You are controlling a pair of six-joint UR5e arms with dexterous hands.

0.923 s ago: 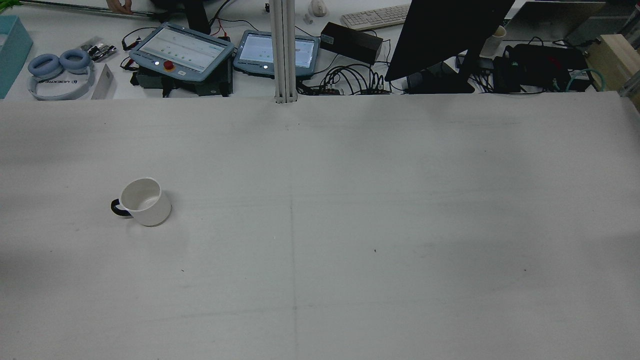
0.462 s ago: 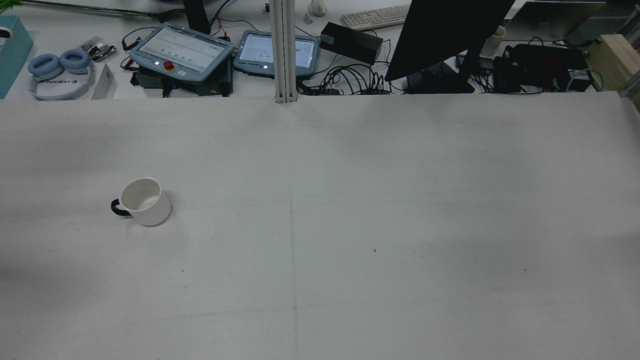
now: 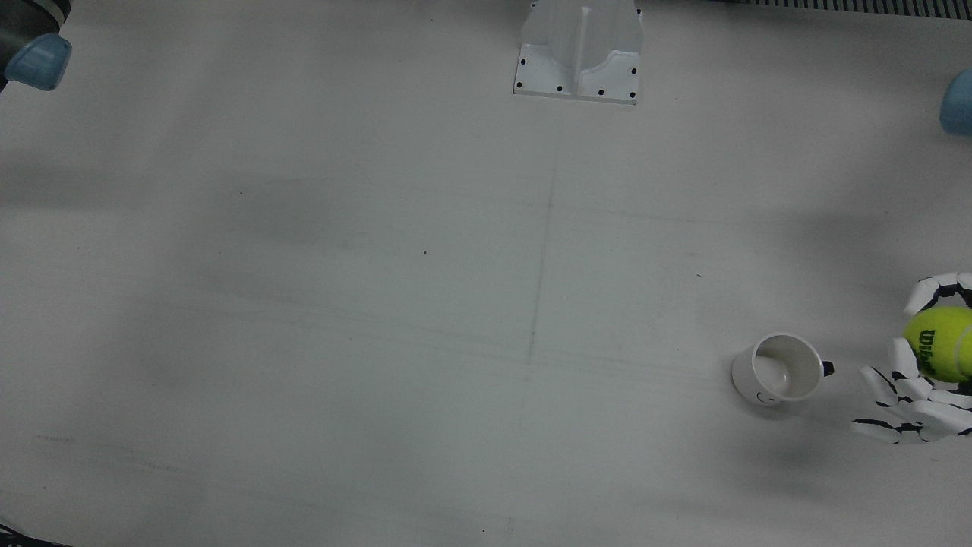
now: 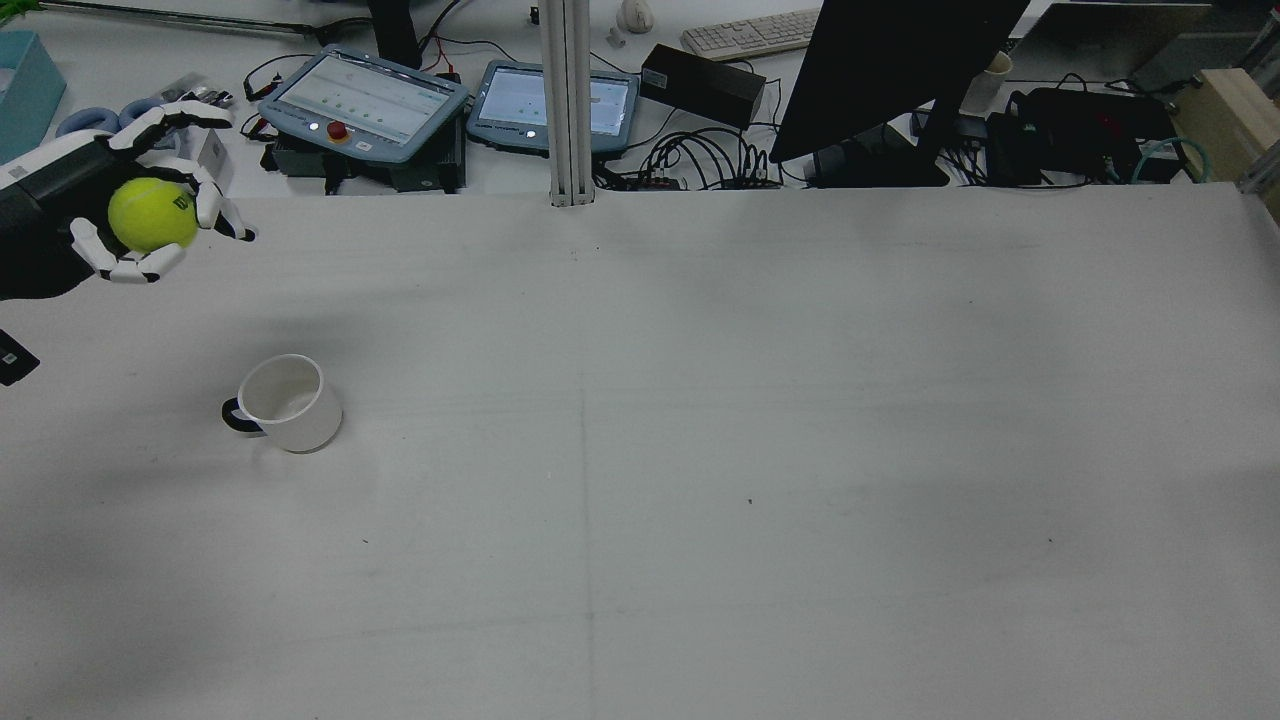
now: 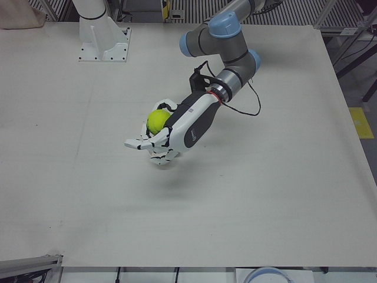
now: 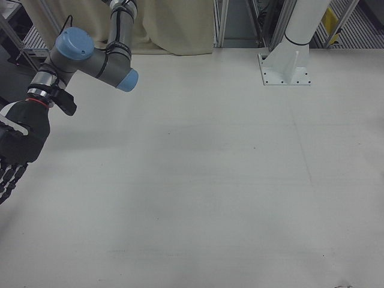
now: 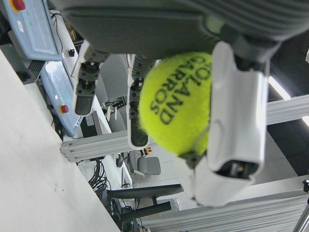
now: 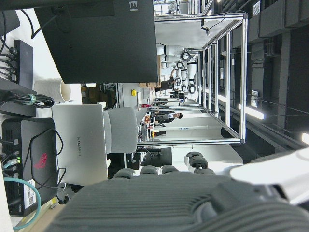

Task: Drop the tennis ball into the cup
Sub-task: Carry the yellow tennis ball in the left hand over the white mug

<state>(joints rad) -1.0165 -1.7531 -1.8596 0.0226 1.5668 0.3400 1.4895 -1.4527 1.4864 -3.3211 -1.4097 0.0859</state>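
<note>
1. The left hand is gripping the tennis ball — its fingers are curling around the ball on both sides, above the table.
2. The cup is standing upright on the table, apart from that hand, its black handle turned toward the hand's side; nothing is standing between them.
3. Beyond the left hand, blue headphones and two control tablets are lying past the table edge.
4. The right hand is hanging off the table's other side — whether it is open or closed cannot be told.
</note>
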